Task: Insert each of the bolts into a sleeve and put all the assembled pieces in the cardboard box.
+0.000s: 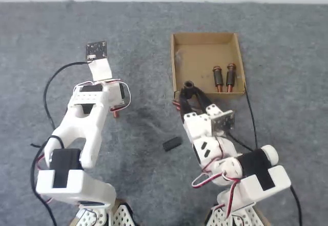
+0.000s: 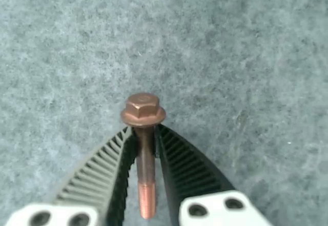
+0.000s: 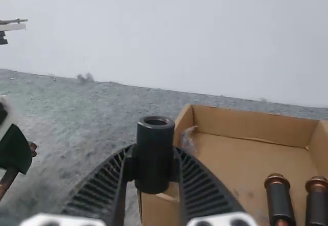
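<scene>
- High view: two assembled pieces (image 1: 218,77) already lie in the cardboard box (image 1: 200,57), against its near wall. The right gripper (image 1: 190,90) holds a black sleeve (image 1: 189,86) just outside the box's near left corner. The left gripper (image 1: 116,109) carries a bolt (image 1: 116,114) well to the left of the box. A spare sleeve (image 1: 172,143) lies on the carpet (image 1: 143,41) in front of the box.
- Left wrist view: the left gripper (image 2: 145,130) is clamped on the bolt (image 2: 143,109), gripping its shank just under the head.
- Right wrist view: the right gripper (image 3: 154,157) is clamped around the sleeve (image 3: 155,134), bore upward, with the box (image 3: 241,121) just behind it.
- Progress, as I judge it: two pieces are finished. This pair is held but not yet joined or boxed, and the spare sleeve suggests another pair may follow.
</scene>
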Motion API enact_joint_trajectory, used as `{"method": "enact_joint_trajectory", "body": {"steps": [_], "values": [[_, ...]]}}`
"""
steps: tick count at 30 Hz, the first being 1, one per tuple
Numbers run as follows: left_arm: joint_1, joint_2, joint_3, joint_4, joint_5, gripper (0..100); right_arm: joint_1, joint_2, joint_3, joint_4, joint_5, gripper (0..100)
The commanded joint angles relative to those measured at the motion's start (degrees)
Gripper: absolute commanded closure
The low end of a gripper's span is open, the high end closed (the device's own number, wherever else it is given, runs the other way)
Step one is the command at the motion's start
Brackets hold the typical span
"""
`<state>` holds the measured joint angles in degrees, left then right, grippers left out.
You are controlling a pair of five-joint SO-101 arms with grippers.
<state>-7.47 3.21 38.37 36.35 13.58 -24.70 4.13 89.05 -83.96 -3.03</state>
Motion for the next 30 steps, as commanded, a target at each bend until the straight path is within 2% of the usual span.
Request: {"method": "enact_joint_trajectory", "body": {"steps": [1,3,13,17,22,30], "values": [[0.35,-4.31,-0.66,-1.41,-0.44,99,-0.48,-1.36,4.13,-7.34,-0.18,99.2],[0.35,-4.31,-0.66,-1.41,-0.44,99,-0.48,-1.36,7.12,-9.89,-0.18,99.2],[0.53,-4.75,-0.48,-1.41,-0.44,99,-0.48,-0.75,7.12,-7.69,-0.18,99.2],[2.55,-4.92,-0.84,-1.41,-0.44,99,-0.40,-0.75,7.12,-7.43,-0.18,99.2],[2.81,-5.01,-0.48,-8.53,-0.44,99,-0.13,-0.75,6.68,-5.05,-0.18,99.2],[2.99,-7.30,-0.75,-15.12,-0.09,99,-0.04,-0.75,6.68,-4.53,2.37,99.2]]}}
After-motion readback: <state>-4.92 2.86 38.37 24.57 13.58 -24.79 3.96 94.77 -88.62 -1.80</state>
